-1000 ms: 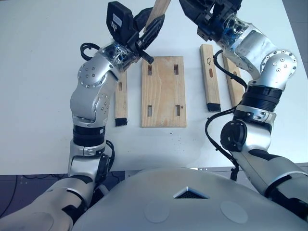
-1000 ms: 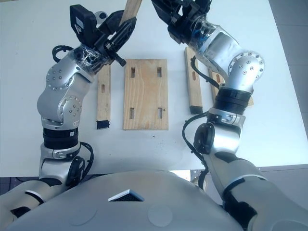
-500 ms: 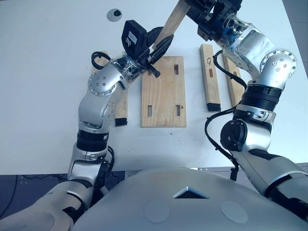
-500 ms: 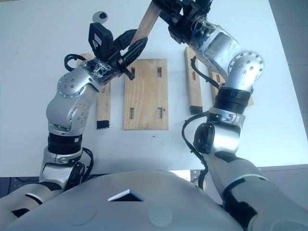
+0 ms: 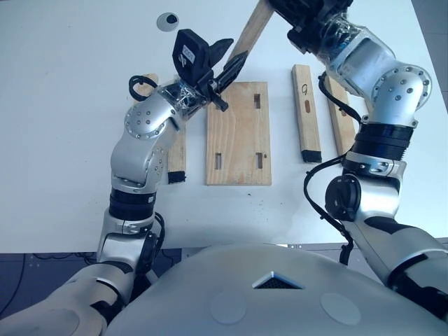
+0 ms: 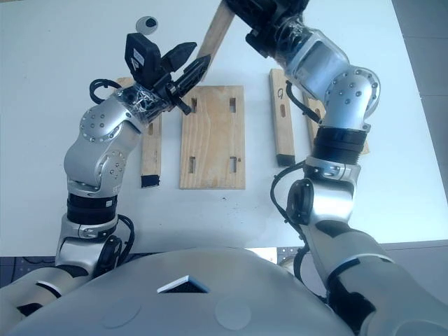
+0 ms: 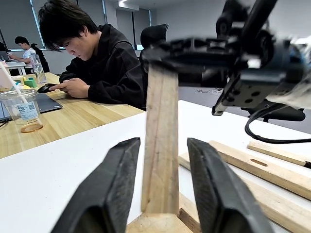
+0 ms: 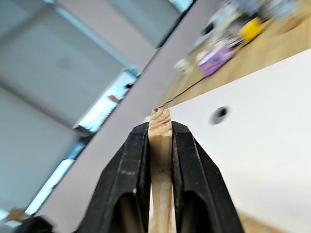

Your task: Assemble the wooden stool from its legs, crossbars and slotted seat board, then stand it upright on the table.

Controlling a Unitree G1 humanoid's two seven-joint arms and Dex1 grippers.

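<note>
Carrying every part, the white table [image 5: 63,105] stretches away in front of the robot. Flat on its middle lies the seat board [image 5: 238,147], long side pointing away from the robot, with four slots showing, two near its far end and two near its near end.

Four loose pieces lie flat and parallel to the board. The left leg [image 5: 176,150] is just beside the board's left edge, black-tipped at the near end and partly hidden under the left arm. The right leg [image 5: 306,115] sits apart from the board's right edge, also black at the near end. The outer leg [image 5: 341,122] lies just beyond it, partly behind the right arm.

The held crossbar [image 5: 250,33] stands tilted over the board's far left corner, its lower end in the air above the board.

The right gripper [image 8: 160,127] pinches that crossbar's upper end firmly between both fingers. The left gripper [image 7: 163,145] is partly open, one finger on each side of the crossbar's lower part without touching it.

A small round disc [image 5: 166,20] lies far off on the table's left.
</note>
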